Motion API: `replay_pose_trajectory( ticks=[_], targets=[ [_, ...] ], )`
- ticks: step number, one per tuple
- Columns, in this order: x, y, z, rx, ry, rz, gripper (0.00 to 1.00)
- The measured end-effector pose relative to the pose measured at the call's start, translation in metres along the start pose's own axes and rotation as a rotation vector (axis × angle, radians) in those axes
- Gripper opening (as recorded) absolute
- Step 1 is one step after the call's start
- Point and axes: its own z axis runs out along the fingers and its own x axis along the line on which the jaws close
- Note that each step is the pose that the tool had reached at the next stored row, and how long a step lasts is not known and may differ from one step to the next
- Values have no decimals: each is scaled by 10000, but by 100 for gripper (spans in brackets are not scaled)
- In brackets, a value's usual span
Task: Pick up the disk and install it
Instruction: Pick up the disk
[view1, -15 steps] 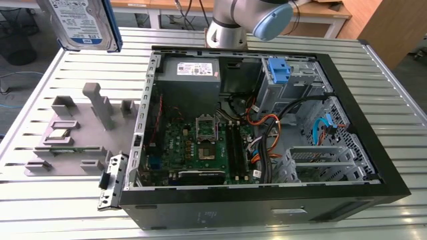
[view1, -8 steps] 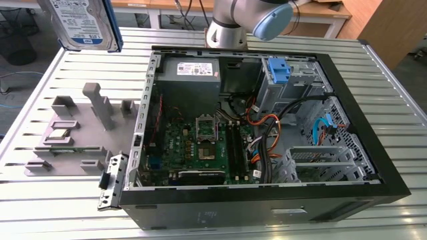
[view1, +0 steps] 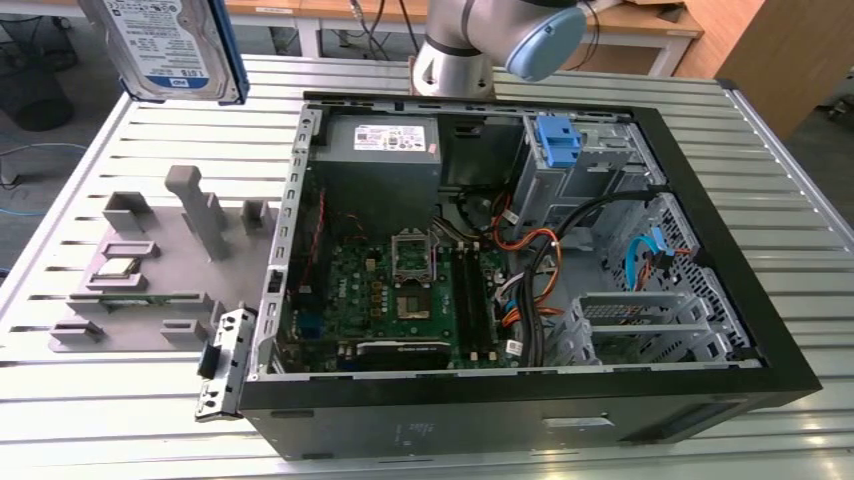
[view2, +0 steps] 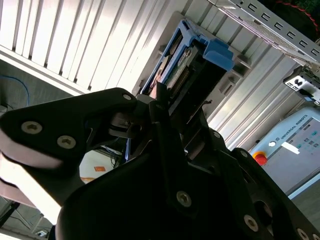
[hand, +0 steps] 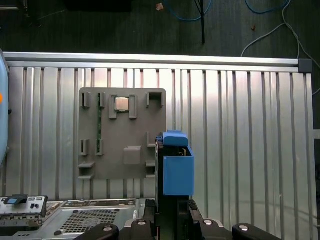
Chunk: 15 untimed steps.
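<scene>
Exterior view: disk (view1: 167, 45) held high over the table (view1: 107, 420), well apart from the open case (view1: 534, 400); in both wrist views, jaws clamp the disk's end.

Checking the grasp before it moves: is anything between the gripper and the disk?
Nothing. In the second wrist view the gripper clamps the disk directly, with no gap. In the exterior view the disk hangs raised above the table.
</scene>
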Motion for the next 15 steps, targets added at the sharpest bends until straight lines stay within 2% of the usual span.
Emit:
replay_pose_trajectory(
  ticks=[10, 15],
  targets=[
    [0, -2, 0, 0, 0, -1, 35],
    [-1, -35, -1, 0, 0, -1, 35]
  ],
)
